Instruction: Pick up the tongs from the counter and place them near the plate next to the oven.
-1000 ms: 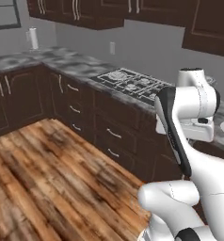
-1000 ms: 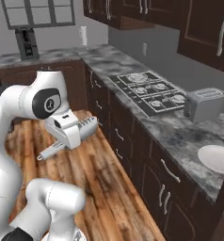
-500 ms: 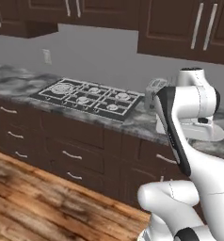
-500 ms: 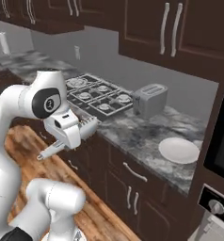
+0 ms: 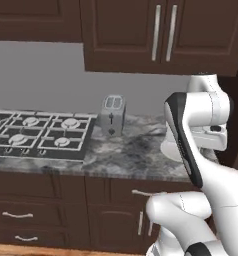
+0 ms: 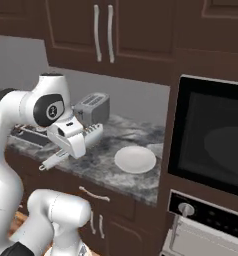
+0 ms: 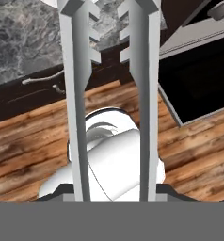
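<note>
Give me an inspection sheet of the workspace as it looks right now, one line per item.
Surface: mottled stone top over dark drawers.
Job's things: tongs held in the air by the gripper, ridged tips forward; plate flat on the stone top, left of the oven.
Clutter: toaster behind the gripper; gas hob at left.
Grippers: jaws shut on the tongs.
Cables: nothing seen.
Surroundings: dark wall cabinets, wood floor.

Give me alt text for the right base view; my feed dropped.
The white arm's gripper, shut on silvery tongs, hangs above the floor in front of the stone counter near a toaster. A round off-white plate lies on the counter right of it, beside the steel-fronted oven.
</note>
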Robot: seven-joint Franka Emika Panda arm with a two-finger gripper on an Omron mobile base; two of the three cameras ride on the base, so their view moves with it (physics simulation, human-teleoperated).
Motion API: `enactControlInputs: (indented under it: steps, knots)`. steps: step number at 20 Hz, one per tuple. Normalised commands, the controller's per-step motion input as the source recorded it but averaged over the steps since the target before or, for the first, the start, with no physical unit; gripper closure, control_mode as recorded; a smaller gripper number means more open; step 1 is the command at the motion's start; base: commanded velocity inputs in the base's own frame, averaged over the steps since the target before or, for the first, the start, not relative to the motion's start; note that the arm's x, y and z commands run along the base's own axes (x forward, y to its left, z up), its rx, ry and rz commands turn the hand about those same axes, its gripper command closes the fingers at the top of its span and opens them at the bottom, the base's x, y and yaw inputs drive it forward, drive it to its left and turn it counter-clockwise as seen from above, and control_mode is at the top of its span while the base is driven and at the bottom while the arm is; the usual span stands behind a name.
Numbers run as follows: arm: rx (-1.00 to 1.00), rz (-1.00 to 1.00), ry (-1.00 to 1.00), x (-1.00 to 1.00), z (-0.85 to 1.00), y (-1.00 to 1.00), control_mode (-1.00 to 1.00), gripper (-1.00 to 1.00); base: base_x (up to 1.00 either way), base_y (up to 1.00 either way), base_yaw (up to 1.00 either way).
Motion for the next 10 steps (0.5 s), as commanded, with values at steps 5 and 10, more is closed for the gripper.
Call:
enactControlInputs:
  steps: [5, 10]
  knots:
    - [0.0, 0.0, 0.0, 0.0, 0.0, 0.0, 1.0, 1.0, 0.28, 0.18, -0.46]
    - [0.0, 0.0, 0.0, 0.0, 0.0, 0.0, 1.0, 1.0, 0.0, 0.22, -0.18]
